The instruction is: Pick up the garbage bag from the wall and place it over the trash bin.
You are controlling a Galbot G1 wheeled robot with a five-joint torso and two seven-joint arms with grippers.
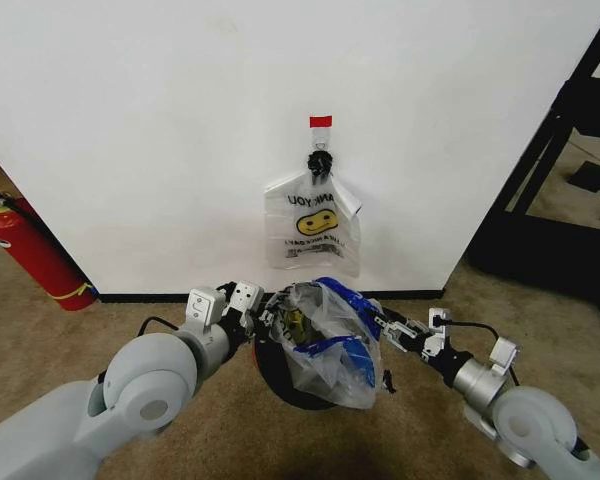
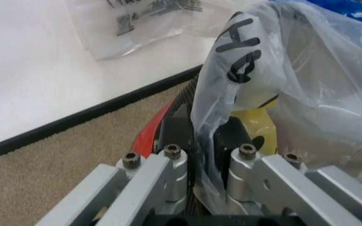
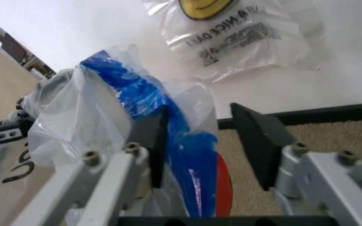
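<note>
Both claws are at the trash bin [image 1: 280, 385]: left claw [image 2: 209, 155] pinches the garbage bag [image 1: 330, 340], right claw [image 3: 212, 141] spread, bag draped but not fully seated.

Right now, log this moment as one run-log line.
left gripper: shut on see-through smiley garbage bag | right gripper: open at bag | bag: draped over black wire-mesh trash bin | second bag: on white wall

Bag over bin, before the wall.
The garbage bag [image 1: 328, 345] drapes the trash bin [image 1: 276, 378] on the floor [image 1: 420, 430] between both grippers; a second bag [image 1: 311, 228] hangs on the wall [image 1: 180, 130] behind.
</note>
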